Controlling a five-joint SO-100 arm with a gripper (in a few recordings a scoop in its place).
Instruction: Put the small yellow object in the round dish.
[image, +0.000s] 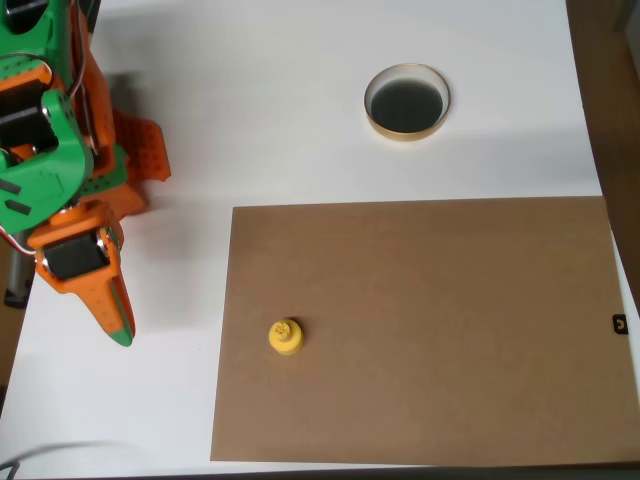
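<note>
Gripper (118, 318) rests at the left edge of the white tabletop (280, 120), fingers together, holding nothing. Small yellow object (286, 337) stands on brown board (430, 330), off to its right; round dish (406, 102) sits farther right and up.

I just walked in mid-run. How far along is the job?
Nothing looks done: the small yellow object sits on the brown board, and the round dish holds nothing. The gripper is off to the left, jaws together, holding nothing. Reaching, grasping and placing remain.
</note>
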